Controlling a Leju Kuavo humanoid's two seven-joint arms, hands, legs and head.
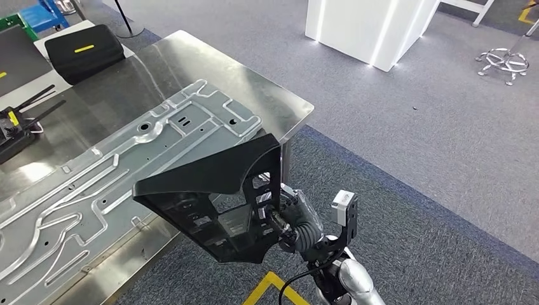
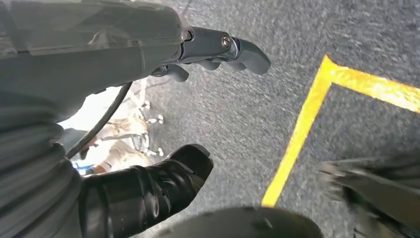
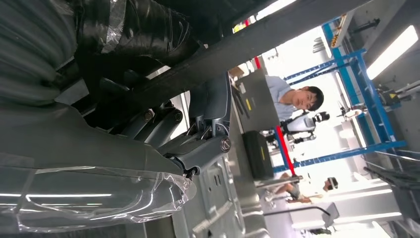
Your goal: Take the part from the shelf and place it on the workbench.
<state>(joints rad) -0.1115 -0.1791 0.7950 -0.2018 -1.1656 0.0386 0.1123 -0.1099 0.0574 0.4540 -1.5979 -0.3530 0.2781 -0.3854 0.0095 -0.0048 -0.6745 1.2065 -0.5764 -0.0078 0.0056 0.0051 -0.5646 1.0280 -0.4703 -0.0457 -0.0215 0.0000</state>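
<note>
From the head view I see my right hand [image 1: 279, 219] gripping the black part [image 1: 216, 190] by its right side, fingers clenched around the ribbed underside. The part is a dark, roughly triangular moulded panel, tilted, with its smooth face up and its left portion hanging over the near right corner of the steel tabletop [image 1: 267, 95]. I cannot tell whether its lower edge touches the surface or sits just above it. Under it on the tabletop lies a large stamped sheet-metal panel [image 1: 127, 171] that runs from the near left toward the far right corner.

In the right wrist view the right hand [image 3: 198, 144] has its fingers [image 3: 163, 121] tucked against the dark edge of the part [image 3: 237, 44]; beyond it a person [image 3: 297, 96] sits at the far side.

My left hand [image 2: 198, 54] hangs over the grey carpet, holding nothing, fingers apart and loosely bent. A yellow floor line [image 2: 307, 119] runs beside it.

At the far left of the tabletop sit a black case [image 1: 86, 51] with a yellow stripe and a black device with antennas. A white illuminated stand [image 1: 362, 28] rises from the carpet at the far right.
</note>
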